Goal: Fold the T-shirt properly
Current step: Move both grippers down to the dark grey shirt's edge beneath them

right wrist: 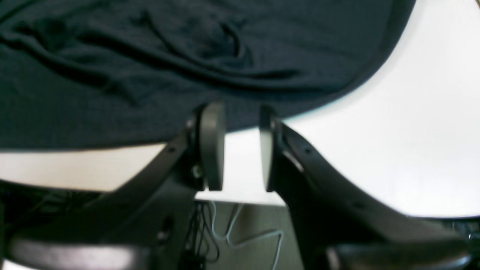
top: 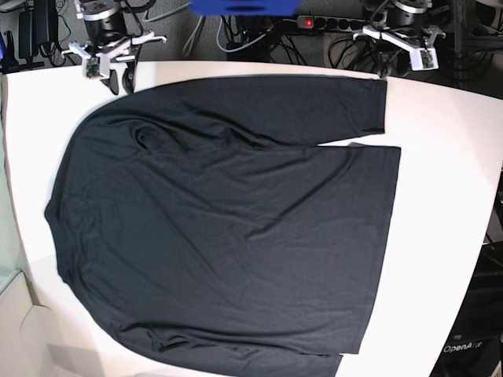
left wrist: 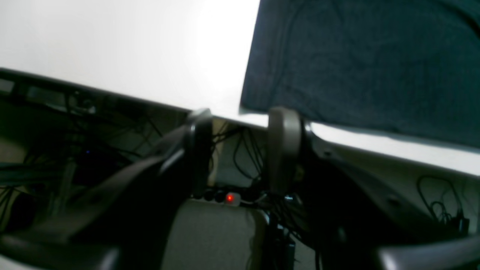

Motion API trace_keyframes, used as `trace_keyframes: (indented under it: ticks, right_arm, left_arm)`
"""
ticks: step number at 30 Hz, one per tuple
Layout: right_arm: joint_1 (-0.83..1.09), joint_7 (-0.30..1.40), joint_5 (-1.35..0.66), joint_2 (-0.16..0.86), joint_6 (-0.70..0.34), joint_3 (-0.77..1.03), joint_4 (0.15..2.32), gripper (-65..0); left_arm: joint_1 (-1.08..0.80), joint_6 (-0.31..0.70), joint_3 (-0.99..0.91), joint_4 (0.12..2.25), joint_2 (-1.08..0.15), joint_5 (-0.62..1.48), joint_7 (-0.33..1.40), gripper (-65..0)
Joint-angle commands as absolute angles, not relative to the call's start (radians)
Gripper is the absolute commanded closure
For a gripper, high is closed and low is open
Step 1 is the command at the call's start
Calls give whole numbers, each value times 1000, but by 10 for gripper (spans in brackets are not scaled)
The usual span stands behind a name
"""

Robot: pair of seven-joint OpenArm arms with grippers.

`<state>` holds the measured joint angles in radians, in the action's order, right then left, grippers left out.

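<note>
The black T-shirt [top: 228,228] lies spread over the white table [top: 448,181], with one long sleeve [top: 314,110] laid across its far edge. My left gripper [left wrist: 242,123] hovers at the table's far edge, just beside the sleeve's cuff corner [left wrist: 258,101]. It is open and holds nothing. In the base view this gripper [top: 383,69] sits at the top right. My right gripper [right wrist: 240,127] is open too, its fingertips [right wrist: 212,112] right at the shirt's curved shoulder edge [right wrist: 300,108] with only bare table between them. In the base view it [top: 120,78] is at the top left.
Beyond the far table edge hang cables [left wrist: 243,150] and a power strip with a red light [left wrist: 229,198]. A blue object [top: 244,6] sits behind the table. White table surface shows left of the cuff [left wrist: 131,48] and right of the shoulder [right wrist: 412,131].
</note>
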<state>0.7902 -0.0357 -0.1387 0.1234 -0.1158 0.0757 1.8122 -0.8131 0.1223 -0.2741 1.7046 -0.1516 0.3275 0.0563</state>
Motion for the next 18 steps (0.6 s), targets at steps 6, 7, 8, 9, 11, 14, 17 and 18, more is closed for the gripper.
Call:
trace_keyframes:
  ticks: [6, 7, 8, 9, 11, 14, 17, 18]
  right_arm:
    - [794, -59, -142, 128, -120, 76, 1828, -177]
    - [794, -59, -142, 128, -120, 76, 1828, -177]
    - [794, -59, -142, 128, -120, 76, 1828, -177]
    - [794, -59, -142, 128, -120, 76, 1828, -177]
    - [794, -59, -142, 128, -120, 76, 1828, -177]
    - [794, -59, -142, 128, -120, 77, 1828, -177]
    - [794, -59, -142, 128, -120, 77, 1828, -177]
    - [794, -59, -142, 128, -120, 77, 1828, -177]
  left_arm:
    - [-802, 125, -278, 1704, -156, 335, 30, -262]
    - [-797, 124, -278, 1702, -156, 335, 30, -282]
    - [-789, 124, -278, 1699, -153, 335, 30, -312]
    - [-783, 124, -278, 1696, -145, 335, 30, -335]
    - [-777, 124, -278, 1693, -136, 334, 30, -373]
    - [-771, 124, -278, 1689, -133, 334, 30, -381]
    - [-756, 125, -277, 1689, -130, 334, 48, -381]
    - [-743, 125, -277, 1689, -130, 334, 71, -381]
